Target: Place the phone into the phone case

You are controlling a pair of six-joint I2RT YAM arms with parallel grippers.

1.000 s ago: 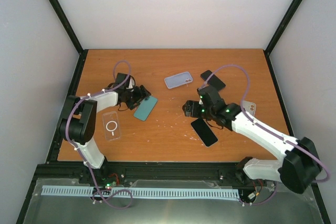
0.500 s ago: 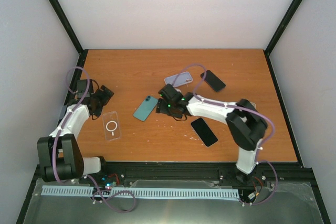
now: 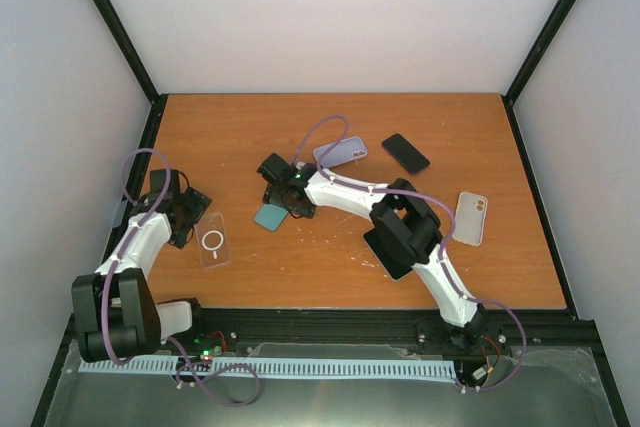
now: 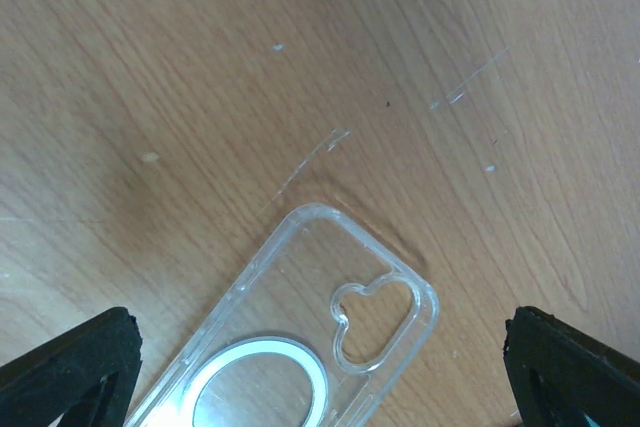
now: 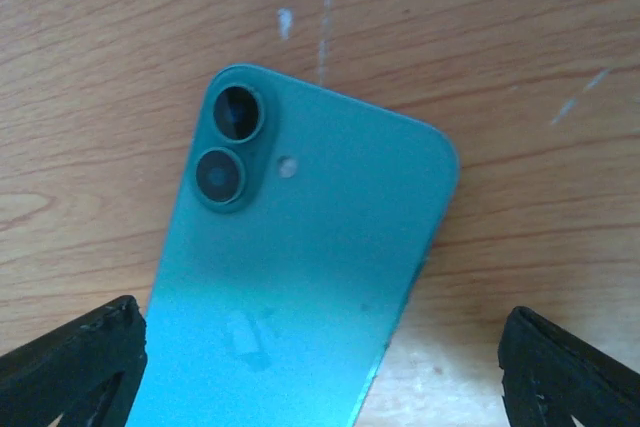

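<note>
Top external view: right gripper (image 3: 277,199) has swung over the teal phone (image 3: 267,217), left gripper (image 3: 190,219) to the clear case (image 3: 213,243); both jaws wide, nothing held, so grasping probably follows.

Bright, even, diffuse light across the table (image 3: 480,137); shadows faint and soft-edged. Wrist views sharp on the wood grain; the black fingers (image 4: 65,367) at the near corners are slightly blurred.

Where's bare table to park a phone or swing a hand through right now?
Bare: the back strip behind the lavender case and far black phone; the front stretch between the clear case and near black phone. Crowded: the middle, where the right hand hovers over the teal phone.
</note>
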